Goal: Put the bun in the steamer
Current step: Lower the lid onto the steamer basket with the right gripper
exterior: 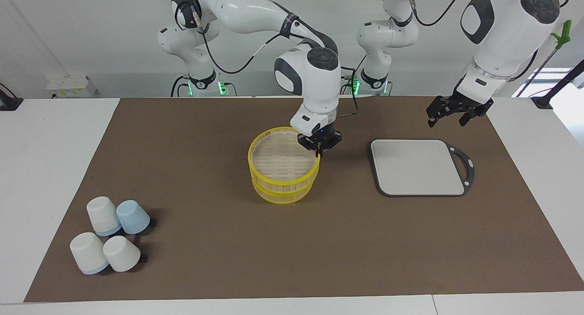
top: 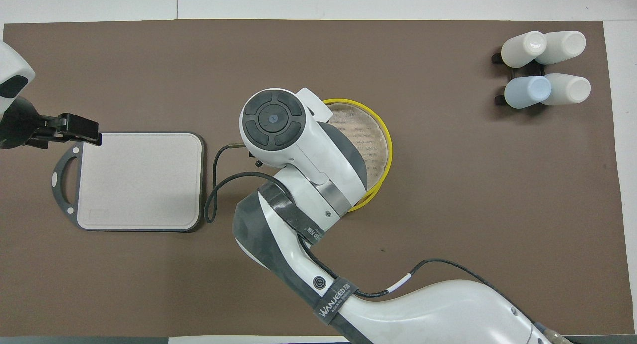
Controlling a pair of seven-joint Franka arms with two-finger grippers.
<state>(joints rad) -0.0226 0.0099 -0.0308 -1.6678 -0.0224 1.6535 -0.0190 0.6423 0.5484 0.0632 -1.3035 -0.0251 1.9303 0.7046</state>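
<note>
- The right gripper [exterior: 318, 151] is pinched tight on the yellow rim of the steamer [exterior: 283, 174], at the edge toward the left arm's end of the table.
- What it grips is the top piece of the stack, sitting almost square on the basket under it; whether it rests fully down is hard to judge from here.
- In the overhead view the right arm covers its own gripper and half of the steamer [top: 378, 150].
- The bun does not show in either view; the slatted top hides whatever lies inside.
- The left gripper [exterior: 449, 113] waits in the air with its fingers spread apart, empty, over the mat near the cutting board [exterior: 417, 167], at the corner by its handle.
- Four upturned cups [exterior: 109, 235] stand well apart from both grippers, toward the right arm's end of the table.
</note>
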